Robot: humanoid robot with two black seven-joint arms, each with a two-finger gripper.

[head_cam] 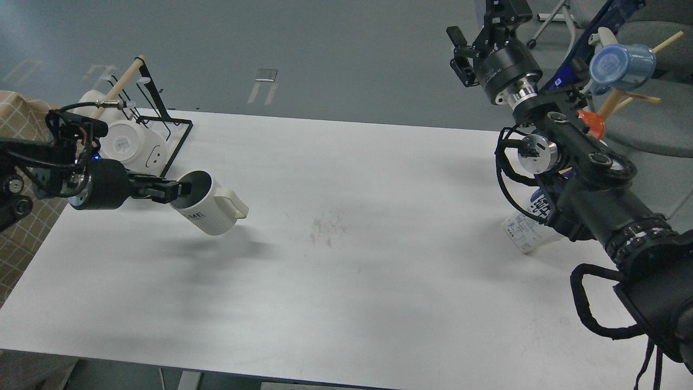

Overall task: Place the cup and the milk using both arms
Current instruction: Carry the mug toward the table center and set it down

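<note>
The white ribbed cup (pixel 212 210) with a dark inside and black lettering hangs tilted above the left part of the white table (pixel 346 281), its handle to the right. My left gripper (pixel 176 189) is shut on its rim, one finger inside. The milk carton (pixel 528 227) stands near the right table edge, mostly hidden behind my right arm; only its lower white and blue part shows. My right gripper (pixel 476 30) is raised high beyond the table's far right, well above the carton, its fingers spread and empty.
A black wire rack (pixel 143 146) with white cups (pixel 132 143) and a wooden bar stands at the far left corner. A wooden peg stand with a blue cup (pixel 620 66) and an orange cup (pixel 591 123) is at the far right.
</note>
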